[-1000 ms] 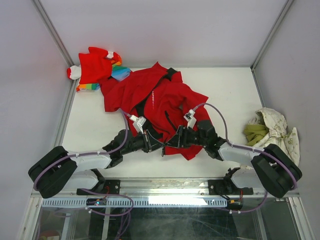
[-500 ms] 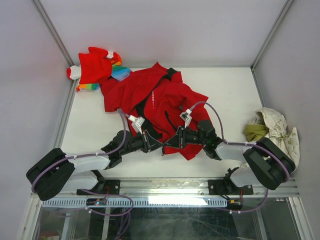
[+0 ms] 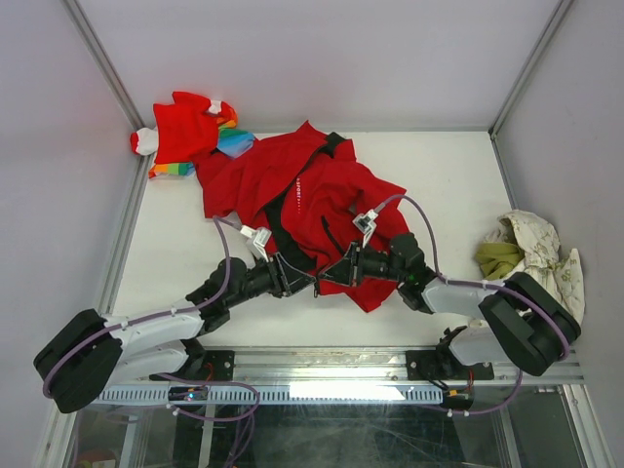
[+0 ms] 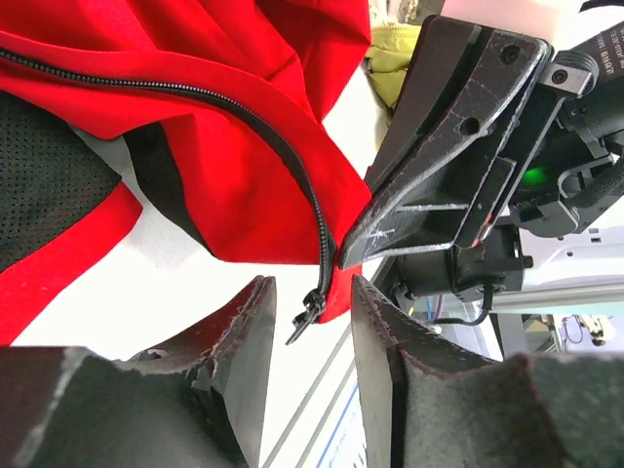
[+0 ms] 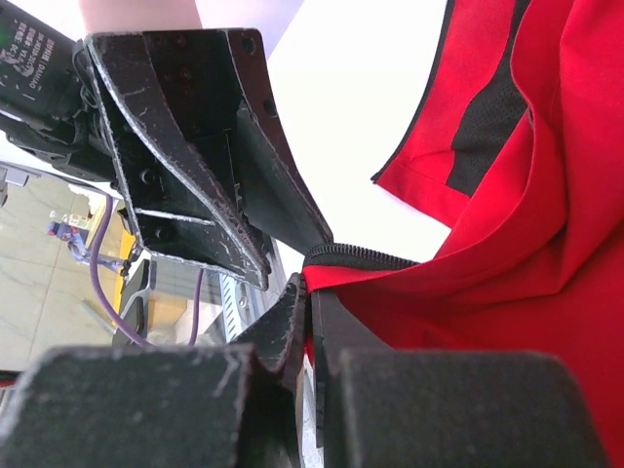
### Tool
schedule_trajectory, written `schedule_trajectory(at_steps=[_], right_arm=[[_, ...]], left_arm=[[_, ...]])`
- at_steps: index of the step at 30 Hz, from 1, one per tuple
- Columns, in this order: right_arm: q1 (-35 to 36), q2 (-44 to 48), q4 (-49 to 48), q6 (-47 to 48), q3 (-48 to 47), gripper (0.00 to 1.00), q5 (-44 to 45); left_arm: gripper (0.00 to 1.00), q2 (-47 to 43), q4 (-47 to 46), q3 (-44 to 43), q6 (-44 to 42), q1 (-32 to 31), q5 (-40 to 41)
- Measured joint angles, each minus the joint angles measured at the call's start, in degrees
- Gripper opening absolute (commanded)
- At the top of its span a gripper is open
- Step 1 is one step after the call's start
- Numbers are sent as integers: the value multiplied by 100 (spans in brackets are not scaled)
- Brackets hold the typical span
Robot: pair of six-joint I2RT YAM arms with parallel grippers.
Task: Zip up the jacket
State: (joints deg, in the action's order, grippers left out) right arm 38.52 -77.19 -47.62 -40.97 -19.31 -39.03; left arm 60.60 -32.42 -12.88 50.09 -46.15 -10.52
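**Jacket front open; right claw pinching the hem, left claw spread at the zip pull**

Operator, your jacket (image 3: pixel 327 195) lies crumpled on the white table (image 3: pixel 458 185), centre to far-left, its near edge right at both claws; bright red shell, front open, a dark band running down the middle; small white lettering (image 3: pixel 296 185) on the chest.

Orientation: dark collar (image 3: pixel 331 146) points to the far edge and the hem (image 3: pixel 372 291) to the near edge; the long axis runs far to near, leaning slightly right toward the hem; one sleeve spreads far-left, toward the rainbow-striped garment (image 3: pixel 185 132) in the corner.

Materials: smooth, thin red fabric, creased in soft folds; black mesh lining (image 4: pixel 49 185) with fine holes; dark zipper (image 4: pixel 234 105) of small moulded teeth curving down the front edge, ending in a slim black pull (image 4: pixel 306 314) that hangs below the hem corner.

Left gripper (image 4: pixel 310 285): jaws apart, the pull dangling in the gap; it seems to hang free of both pads (image 4: pixel 249 331), though the view is too tight for you to be sure.

Right gripper (image 5: pixel 308 292): jaws pressed together on the red hem corner just beside the zipper's bottom end; the two claws sit tip to tip.

Cream and olive cloth (image 3: pixel 531 249) sits bunched at the right edge, well apart from the jacket.
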Motion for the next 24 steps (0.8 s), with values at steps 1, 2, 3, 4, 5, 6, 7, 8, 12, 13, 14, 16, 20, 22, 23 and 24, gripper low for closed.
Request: schedule_trajectory(at_steps=[1, 2, 3, 4, 5, 6, 7, 8, 12, 13, 14, 16, 20, 22, 23, 24], right_arm=[[0, 48, 31, 31, -2, 0, 44], [0, 87, 48, 55, -2, 0, 79], [0, 122, 68, 74, -2, 0, 109], [0, 151, 79, 92, -2, 0, 125], [0, 162, 81, 103, -4, 0, 138], [0, 166, 79, 107, -7, 0, 155], [0, 168, 79, 109, -9, 0, 175], [0, 168, 81, 109, -9, 0, 195], [0, 197, 74, 109, -9, 0, 245], [0, 205, 74, 109, -9, 0, 260], [0, 214, 74, 107, -9, 0, 269], [0, 232, 72, 107, -9, 0, 284], [0, 249, 72, 107, -9, 0, 328], [0, 251, 70, 109, -9, 0, 350], [0, 251, 68, 109, -9, 0, 367], [0, 251, 68, 107, -9, 0, 374]], left_arm=[[41, -63, 2, 22, 0, 0, 0], [43, -107, 2, 42, -2, 0, 0], [44, -129, -4, 59, -2, 0, -4], [45, -133, -2, 74, -2, 0, -15], [47, -129, -4, 81, -4, 0, -35], [48, -111, -22, 87, -4, 0, -57], [49, -76, -55, 92, -4, 0, -96], [49, -31, -81, 94, -4, 0, -142], [50, 269, -295, 96, 0, 0, -262], [50, 345, -345, 96, 2, 0, -299], [50, 435, -413, 96, 7, 0, -339], [47, 636, -562, 96, 28, 0, -439], [40, 920, -820, 96, 114, 0, -605], [36, 964, -997, 125, 208, 0, -656], [34, 964, -1075, 151, 251, 0, -664], [34, 964, -1143, 170, 302, 0, -675]])
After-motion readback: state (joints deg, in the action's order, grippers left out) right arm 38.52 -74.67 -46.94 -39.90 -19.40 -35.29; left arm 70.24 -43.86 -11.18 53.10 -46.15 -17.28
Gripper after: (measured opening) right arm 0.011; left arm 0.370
